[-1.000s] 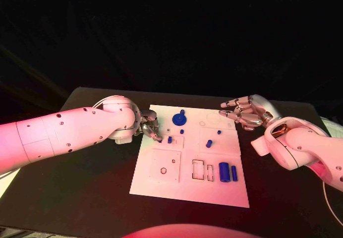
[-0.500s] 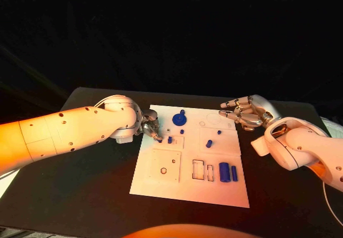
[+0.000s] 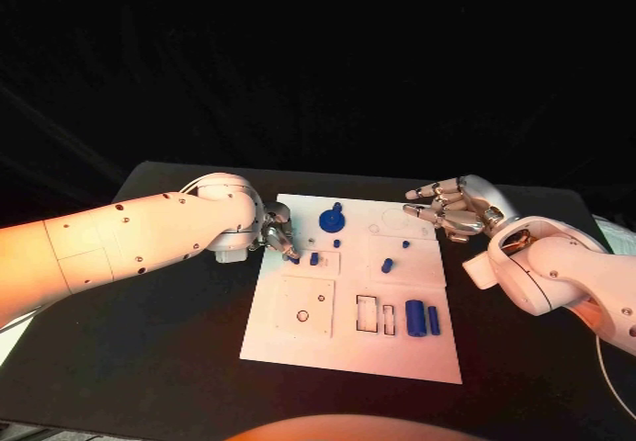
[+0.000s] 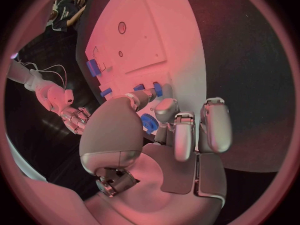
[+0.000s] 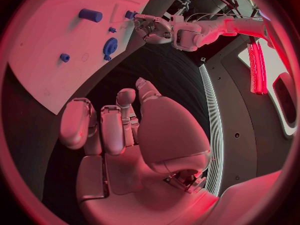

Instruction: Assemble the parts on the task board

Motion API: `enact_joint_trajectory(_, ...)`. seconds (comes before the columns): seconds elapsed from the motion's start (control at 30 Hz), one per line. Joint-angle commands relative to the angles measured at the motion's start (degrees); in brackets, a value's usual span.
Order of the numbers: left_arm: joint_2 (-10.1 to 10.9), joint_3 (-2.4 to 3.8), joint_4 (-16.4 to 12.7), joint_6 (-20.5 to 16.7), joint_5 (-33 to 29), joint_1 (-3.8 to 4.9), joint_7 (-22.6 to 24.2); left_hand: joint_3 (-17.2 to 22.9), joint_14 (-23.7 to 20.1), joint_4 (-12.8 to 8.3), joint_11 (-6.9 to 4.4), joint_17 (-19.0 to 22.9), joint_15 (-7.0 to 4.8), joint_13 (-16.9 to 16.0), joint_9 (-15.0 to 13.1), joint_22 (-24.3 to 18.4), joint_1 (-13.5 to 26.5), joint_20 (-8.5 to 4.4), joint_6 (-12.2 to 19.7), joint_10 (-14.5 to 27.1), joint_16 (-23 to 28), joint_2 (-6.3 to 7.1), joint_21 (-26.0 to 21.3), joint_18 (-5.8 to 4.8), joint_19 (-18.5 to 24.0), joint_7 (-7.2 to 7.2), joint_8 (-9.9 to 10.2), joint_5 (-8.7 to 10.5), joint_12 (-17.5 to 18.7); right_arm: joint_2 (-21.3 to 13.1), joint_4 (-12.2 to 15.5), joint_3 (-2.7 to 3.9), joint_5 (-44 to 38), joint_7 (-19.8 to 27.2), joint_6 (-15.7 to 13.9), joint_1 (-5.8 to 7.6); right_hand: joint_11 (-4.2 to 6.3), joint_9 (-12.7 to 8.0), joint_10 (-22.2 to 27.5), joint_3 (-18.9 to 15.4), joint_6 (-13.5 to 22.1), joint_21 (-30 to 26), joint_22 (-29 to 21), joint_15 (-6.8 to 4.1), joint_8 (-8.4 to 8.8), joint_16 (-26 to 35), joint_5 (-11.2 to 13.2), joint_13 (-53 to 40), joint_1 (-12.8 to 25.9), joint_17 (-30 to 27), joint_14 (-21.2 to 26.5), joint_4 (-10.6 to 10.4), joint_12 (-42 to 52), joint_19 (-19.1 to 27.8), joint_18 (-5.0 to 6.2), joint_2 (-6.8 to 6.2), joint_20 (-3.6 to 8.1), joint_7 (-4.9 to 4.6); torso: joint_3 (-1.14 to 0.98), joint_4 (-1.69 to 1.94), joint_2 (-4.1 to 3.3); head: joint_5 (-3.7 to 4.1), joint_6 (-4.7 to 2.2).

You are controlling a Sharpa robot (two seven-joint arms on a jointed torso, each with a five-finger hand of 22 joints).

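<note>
The white task board (image 3: pixel 308 342) lies in the middle of the table. My left hand (image 3: pixel 275 233) is at the board's left edge, fingertips down. It pinches a small blue part (image 3: pixel 294 258) just left of another small blue piece (image 3: pixel 314 259) standing in the board. In the left wrist view the fingertips (image 4: pixel 164 106) close around blue bits (image 4: pixel 157 89). A blue disc (image 3: pixel 332 220), a short peg (image 3: pixel 387 266), a cylinder (image 3: pixel 416 318) and a thin bar (image 3: pixel 434 320) rest on the board. My right hand (image 3: pixel 449 209) hovers over the board's far right corner, fingers loosely apart, holding nothing.
The black table (image 3: pixel 159 367) surrounds the board, with bare room in front and to the left. Rectangular cut-outs (image 3: pixel 368 313) and a square plate with holes (image 3: pixel 308 309) mark the board's near half. In the right wrist view the disc (image 5: pixel 110 46) and the peg (image 5: pixel 90 15) show.
My left hand has shifted very slightly, and a small blue part now shows at its fingertips. The right hand has stayed where it was.
</note>
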State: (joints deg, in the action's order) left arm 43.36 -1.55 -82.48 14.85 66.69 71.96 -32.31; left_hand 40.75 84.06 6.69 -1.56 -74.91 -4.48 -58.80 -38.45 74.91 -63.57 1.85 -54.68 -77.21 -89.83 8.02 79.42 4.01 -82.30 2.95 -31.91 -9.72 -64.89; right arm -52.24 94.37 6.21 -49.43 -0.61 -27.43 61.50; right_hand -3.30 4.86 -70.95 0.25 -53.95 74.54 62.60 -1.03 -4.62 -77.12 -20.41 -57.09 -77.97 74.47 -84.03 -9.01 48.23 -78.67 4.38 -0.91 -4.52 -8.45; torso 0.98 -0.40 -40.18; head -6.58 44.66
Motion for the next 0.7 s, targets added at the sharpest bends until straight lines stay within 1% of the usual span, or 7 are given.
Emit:
enact_joint_trajectory(0.03, -0.55, -0.42, 0.08, 1.53, -1.01, -0.56, -1.19, 0.84, 5.94, -0.45, -0.39, -15.09, -0.43, -0.05, 0.07, 1.13, 0.88, -0.25, -1.51, -0.01, -0.17, -0.10, -0.20, -0.45, -0.05, -0.97, 0.39, -0.04, 0.08, 0.00, 0.14, 0.01, 0.53, 0.24, 1.10, -0.04, 0.13, 0.02, 0.43, 0.14, -0.57, -0.22, -0.07, -0.33, 0.32, 0.32, -0.30, 0.04, -0.42, -0.08, -2.60, -0.28, -0.12, -0.01, 1.01, 0.06, -0.01, -0.02, 0.06, 0.07, 0.04, 0.02, 0.11)
enact_joint_trajectory(0.07, -0.60, -0.42, 0.11, 1.26, -1.02, -0.56, -1.27, 0.74, 5.94, -0.34, -0.42, -15.09, -0.45, -0.07, 0.08, 1.13, 1.09, -0.27, -1.61, -0.03, -0.17, -0.08, -0.21, -0.45, -0.05, -1.00, 0.38, -0.03, 0.06, 0.00, 0.14, 0.01, 0.63, 0.24, 1.18, -0.04, 0.13, 0.02, 0.45, 0.15, -0.57, -0.25, -0.12, -0.33, 0.32, 0.35, -0.43, 0.06, -0.43, -0.11, -2.60, -0.30, -0.13, 0.01, 1.01, 0.09, -0.01, -0.02, 0.02, 0.08, 0.05, -0.06, 0.09)
enact_joint_trajectory(0.17, -0.71, -0.42, 0.18, 0.55, -1.04, -0.56, -1.48, 0.43, 5.94, -0.05, -0.49, -15.09, -0.50, -0.18, 0.09, 1.24, 1.65, -0.32, -1.85, -0.11, -0.17, 0.00, -0.15, -0.48, -0.12, -1.09, 0.37, -0.01, -0.03, -0.02, 0.13, 0.01, 0.83, 0.25, 1.32, -0.04, 0.12, 0.01, 0.48, 0.18, -0.57, -0.27, -0.14, -0.32, 0.33, 0.37, -0.69, 0.11, -0.44, -0.11, -2.59, -0.36, -0.17, 0.02, 1.02, 0.15, -0.01, -0.03, -0.02, 0.07, 0.07, -0.03, 0.07)
enact_joint_trajectory(0.33, -0.86, -0.42, 0.29, -0.65, -1.05, -0.56, -1.69, 0.04, 5.94, 0.33, -0.61, -15.09, -0.60, -0.51, 0.10, 1.59, 2.35, -0.40, -2.27, -0.34, -0.17, -0.02, 0.09, -0.56, -0.33, -1.25, 0.32, -0.01, -0.32, -0.08, 0.09, 0.01, 0.97, 0.22, 1.42, -0.04, 0.11, 0.00, 0.50, 0.19, -0.56, -0.28, -0.14, -0.32, 0.35, 0.41, -1.02, 0.13, -0.45, -0.13, -2.59, -0.42, -0.15, 0.02, 1.02, 0.16, -0.02, -0.04, 0.04, 0.09, 0.05, 0.02, 0.07)
enact_joint_trajectory(0.57, -1.04, -0.41, 0.35, -1.92, -1.05, -0.56, -1.52, -0.44, 5.94, 0.75, -0.78, -15.09, -0.72, -1.30, 0.12, 1.97, 3.14, -0.51, -2.86, -0.85, -0.17, -0.08, 0.36, -0.65, -0.57, -1.47, 0.26, -0.01, -0.99, -0.16, 0.01, 0.01, 1.02, 0.14, 1.45, -0.04, 0.12, 0.00, 0.57, 0.20, -0.57, -0.29, -0.13, -0.31, 0.36, 0.42, -1.33, 0.23, -0.48, -0.13, -2.59, -0.46, -0.23, 0.02, 1.01, 0.15, -0.02, -0.04, 0.03, 0.01, 0.03, 0.05, 0.06)
enact_joint_trajectory(0.7, -1.16, -0.41, 0.29, -2.48, -1.05, -0.56, -1.28, -0.58, 5.94, 0.76, -0.88, -15.09, -0.77, -1.85, 0.12, 2.29, 3.27, -0.56, -3.17, -1.19, -0.17, -0.11, 0.60, -0.73, -0.75, -1.61, 0.19, -0.03, -1.46, -0.18, -0.02, 0.00, 1.03, 0.11, 1.45, -0.04, 0.11, 0.00, 0.57, 0.21, -0.57, -0.30, -0.15, -0.31, 0.36, 0.43, -1.46, 0.23, -0.50, -0.12, -2.59, -0.47, -0.21, 0.02, 1.02, 0.15, -0.02, -0.04, 0.02, 0.04, 0.01, 0.09, 0.16)
